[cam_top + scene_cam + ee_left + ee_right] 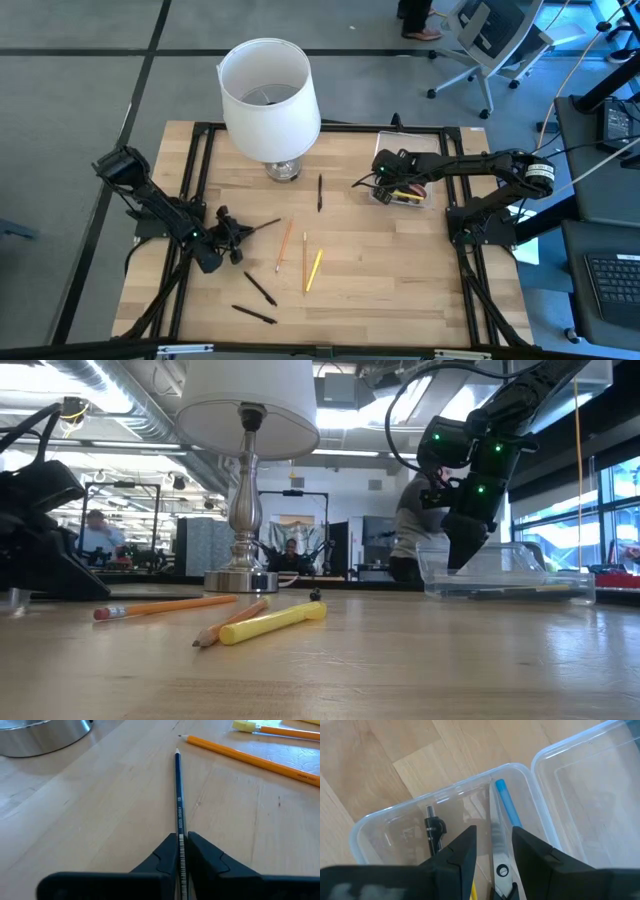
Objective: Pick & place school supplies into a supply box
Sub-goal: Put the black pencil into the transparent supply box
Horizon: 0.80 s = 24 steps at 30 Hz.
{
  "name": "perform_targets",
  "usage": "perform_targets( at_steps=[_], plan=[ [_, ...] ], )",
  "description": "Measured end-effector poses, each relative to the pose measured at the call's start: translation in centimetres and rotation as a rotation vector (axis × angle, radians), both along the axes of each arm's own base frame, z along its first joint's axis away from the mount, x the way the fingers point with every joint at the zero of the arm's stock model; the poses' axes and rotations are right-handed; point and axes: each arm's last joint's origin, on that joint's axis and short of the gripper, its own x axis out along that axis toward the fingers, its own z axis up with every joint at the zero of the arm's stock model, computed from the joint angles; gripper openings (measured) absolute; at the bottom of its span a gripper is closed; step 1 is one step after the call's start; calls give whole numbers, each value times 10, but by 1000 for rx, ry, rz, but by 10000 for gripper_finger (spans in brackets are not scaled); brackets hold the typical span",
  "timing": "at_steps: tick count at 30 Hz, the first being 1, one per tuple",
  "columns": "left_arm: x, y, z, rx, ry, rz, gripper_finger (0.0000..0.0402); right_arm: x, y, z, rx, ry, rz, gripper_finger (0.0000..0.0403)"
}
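My left gripper [232,232] [181,845] is low over the table's left part, shut on a dark blue pencil [177,790]. My right gripper [383,180] [494,834] hangs open, pointing down into the clear supply box [402,196] [395,827] [520,575]. Its fingers stand on either side of the scissors [499,851] without touching them. The scissors lie in the box beside a blue pen [507,805] and a black pen [433,829]. Loose on the table lie a black pen [319,192], an orange pencil [284,246], a yellow marker [314,270] and other pens. My left gripper pinches the blue pencil between its two fingers at its blunt end [179,827]. The fingers run along the pencil, coming at a slant from the table's left. The sharpened tip [177,752] points away from the gripper. Whether the pencil is clear of the table cannot be told.
A lamp with a white shade [268,95] and metal foot [282,170] [240,578] stands at the far middle. The box's open clear lid [590,790] lies beside the box. Two black pens [260,288] [253,314] lie near the near edge. Black frame rails edge the table.
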Motion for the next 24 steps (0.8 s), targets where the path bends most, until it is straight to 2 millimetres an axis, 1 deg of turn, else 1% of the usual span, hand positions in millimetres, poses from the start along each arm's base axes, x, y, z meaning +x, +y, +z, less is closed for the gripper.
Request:
perform_targets(
  at_steps=[3, 6, 10, 13, 18, 22, 24],
  plan=[
    [0, 0, 0, 15, 9, -11, 10, 0, 0, 0, 0, -1, 0, 129],
    [0, 0, 0, 18, 9, -13, 12, 1, 0, 0, 2, -15, -1, 129],
    [0, 0, 0, 26, -1, -12, 13, 5, 2, 1, 57, -65, 43, 129],
    [2, -1, 1, 39, -13, -27, 9, 5, 2, 3, 57, -75, 70, 129],
    [4, -3, 3, 31, -38, -38, 8, 4, 0, 9, -34, -60, 52, 129],
    [5, -5, 4, 27, -44, -40, 9, 11, -2, 20, -57, -86, 85, 129],
    [6, -5, 5, 29, -48, -41, 8, 16, -1, 25, -33, -118, 112, 129]
  ],
)
